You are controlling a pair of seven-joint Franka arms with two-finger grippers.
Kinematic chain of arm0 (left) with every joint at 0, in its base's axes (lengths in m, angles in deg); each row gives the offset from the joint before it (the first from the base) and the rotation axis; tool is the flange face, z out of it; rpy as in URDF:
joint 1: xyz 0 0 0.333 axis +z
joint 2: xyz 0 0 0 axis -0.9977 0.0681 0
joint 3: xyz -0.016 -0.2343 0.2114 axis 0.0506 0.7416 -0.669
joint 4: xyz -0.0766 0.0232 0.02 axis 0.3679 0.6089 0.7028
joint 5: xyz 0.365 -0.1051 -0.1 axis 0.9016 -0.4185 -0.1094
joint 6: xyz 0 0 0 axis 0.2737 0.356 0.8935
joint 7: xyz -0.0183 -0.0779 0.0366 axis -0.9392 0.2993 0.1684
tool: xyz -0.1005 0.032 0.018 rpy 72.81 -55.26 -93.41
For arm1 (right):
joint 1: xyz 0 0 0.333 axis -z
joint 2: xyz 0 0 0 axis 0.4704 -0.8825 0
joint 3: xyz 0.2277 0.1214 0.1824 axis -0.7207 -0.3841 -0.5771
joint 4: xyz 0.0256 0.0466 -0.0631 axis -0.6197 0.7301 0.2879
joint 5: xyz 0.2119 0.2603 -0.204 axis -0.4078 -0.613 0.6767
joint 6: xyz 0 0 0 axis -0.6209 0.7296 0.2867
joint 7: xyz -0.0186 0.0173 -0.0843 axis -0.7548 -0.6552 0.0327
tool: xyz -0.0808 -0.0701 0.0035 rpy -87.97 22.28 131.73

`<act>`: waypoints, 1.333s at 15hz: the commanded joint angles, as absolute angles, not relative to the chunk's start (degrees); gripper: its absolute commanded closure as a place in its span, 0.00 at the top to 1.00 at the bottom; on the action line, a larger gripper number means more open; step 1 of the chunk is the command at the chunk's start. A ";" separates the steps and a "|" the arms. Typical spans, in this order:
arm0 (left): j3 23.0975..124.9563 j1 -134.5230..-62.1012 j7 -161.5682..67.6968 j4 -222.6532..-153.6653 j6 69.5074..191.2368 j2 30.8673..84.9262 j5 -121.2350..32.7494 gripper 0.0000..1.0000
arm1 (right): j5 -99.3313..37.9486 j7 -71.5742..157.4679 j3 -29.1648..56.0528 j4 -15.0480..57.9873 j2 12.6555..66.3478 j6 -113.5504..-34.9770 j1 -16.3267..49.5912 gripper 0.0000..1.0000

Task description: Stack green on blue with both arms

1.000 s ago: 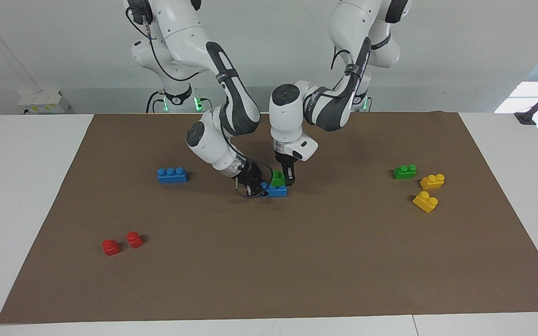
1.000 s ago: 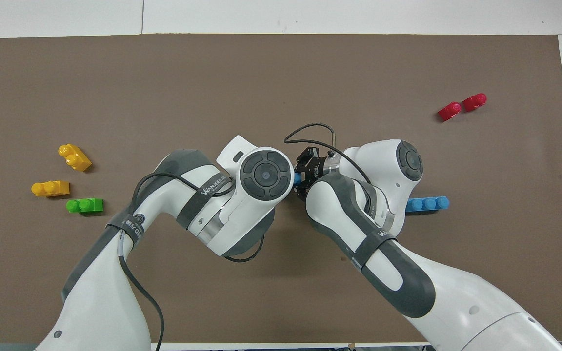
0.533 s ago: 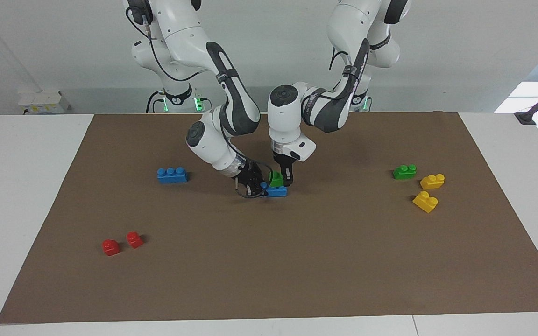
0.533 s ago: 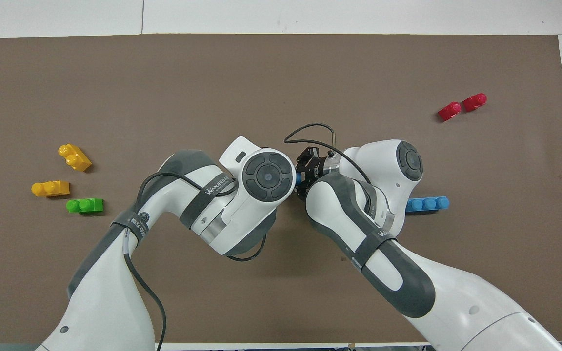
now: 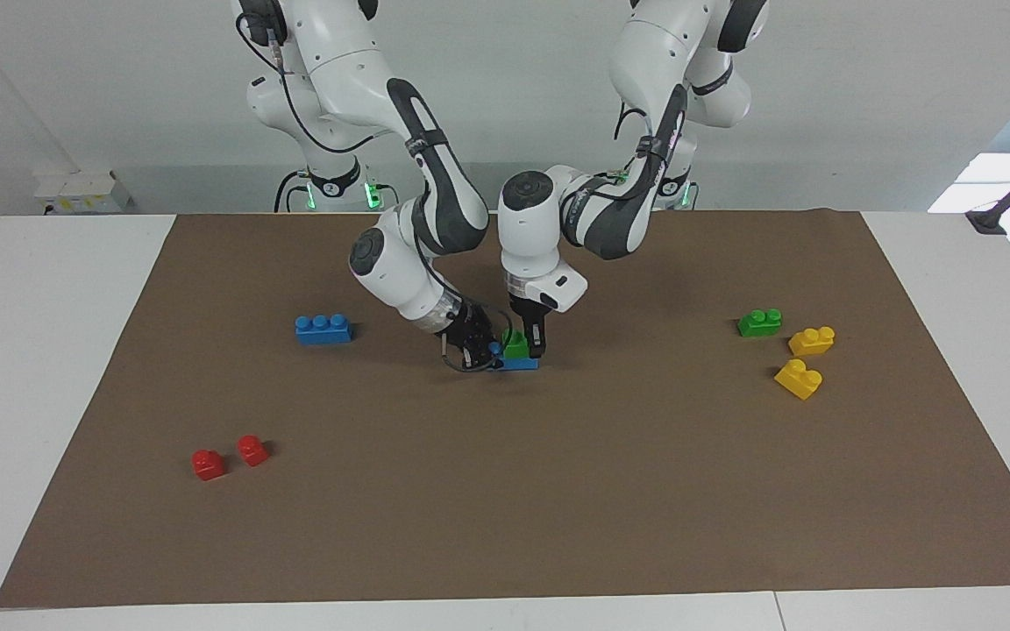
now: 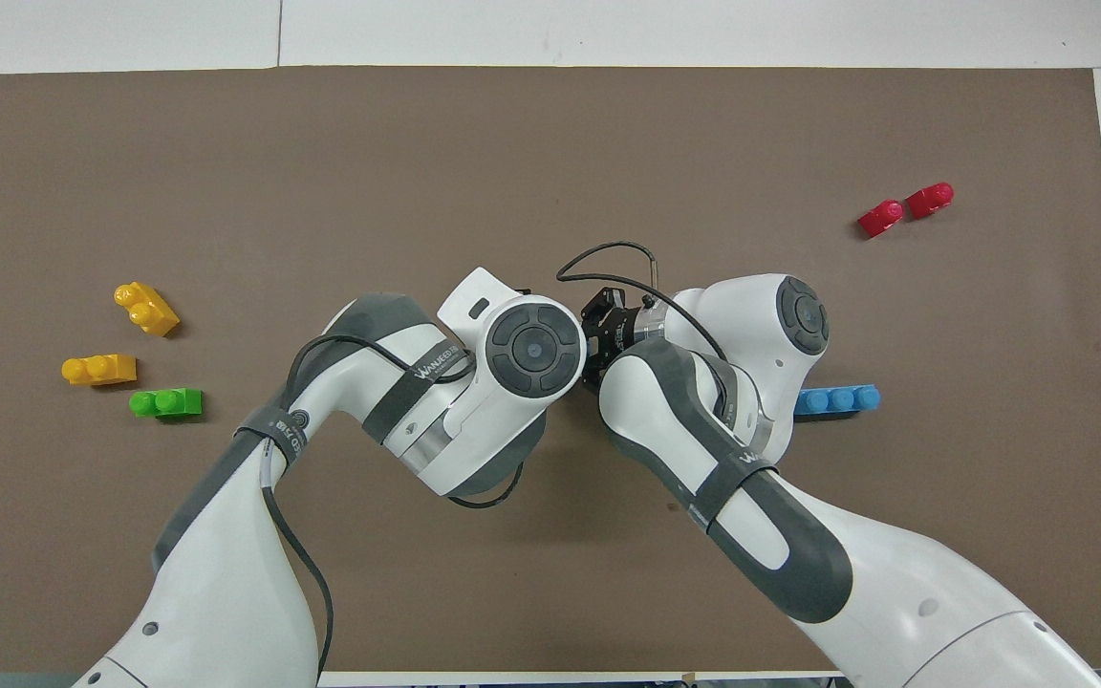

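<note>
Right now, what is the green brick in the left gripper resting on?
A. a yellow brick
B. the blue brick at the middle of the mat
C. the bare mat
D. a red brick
B: in the facing view the green brick, held by the left gripper, sits on the blue brick that the right gripper steadies.

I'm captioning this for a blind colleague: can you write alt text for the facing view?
At mid-mat, the left gripper holds a green brick on a blue brick that the right gripper grips at one end. Spare blue, green, two yellow and two red bricks lie around on the brown mat.
</note>
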State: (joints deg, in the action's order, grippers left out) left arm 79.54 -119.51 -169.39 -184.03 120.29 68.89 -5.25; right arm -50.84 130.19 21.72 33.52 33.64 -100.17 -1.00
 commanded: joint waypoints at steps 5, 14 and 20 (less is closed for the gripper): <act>78.91 -118.01 -163.43 -184.51 119.52 66.83 -2.85 1.00 | -52.57 129.52 21.70 33.12 32.96 -101.86 -0.16 0.85; 79.09 -105.54 -138.66 -184.61 114.86 58.31 -3.55 1.00 | -36.97 123.85 22.14 28.11 44.19 -86.66 13.46 1.00; 78.65 -93.94 -103.28 -182.85 106.88 51.63 -12.59 1.00 | -24.31 90.89 22.23 22.14 48.07 -73.41 23.03 1.00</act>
State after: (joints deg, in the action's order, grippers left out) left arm 78.35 -97.49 -114.95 -182.57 110.92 55.16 -9.30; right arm -28.89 99.97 22.82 24.78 47.48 -78.27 19.55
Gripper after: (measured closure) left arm 0.000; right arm 0.000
